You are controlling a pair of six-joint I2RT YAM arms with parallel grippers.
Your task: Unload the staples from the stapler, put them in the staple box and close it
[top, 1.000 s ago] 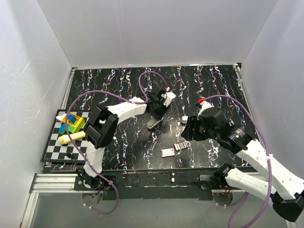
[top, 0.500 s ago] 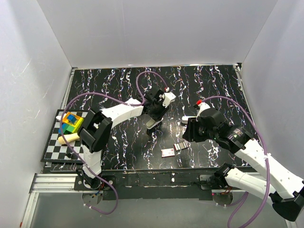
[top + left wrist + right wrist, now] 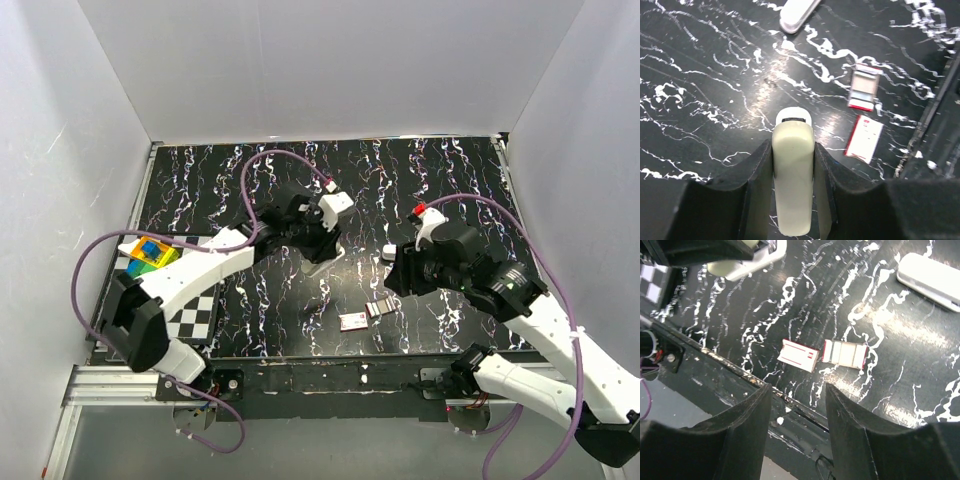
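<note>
My left gripper is shut on a cream stapler, gripping its sides so that its nose points out past the fingertips over the black marbled table. The stapler also shows in the right wrist view. Silvery-grey ribbed staples lie in a small red-edged tray near the table's front edge. My right gripper is open and empty, hovering well above the table near that tray.
A flat pink-and-white box lies beside the tray. A long white rounded piece lies to the right. A checkerboard with coloured blocks sits at the left edge.
My left arm's elbow has swung down and to the left, and its gripper has risen with the stapler in it. The right arm has hardly moved.
</note>
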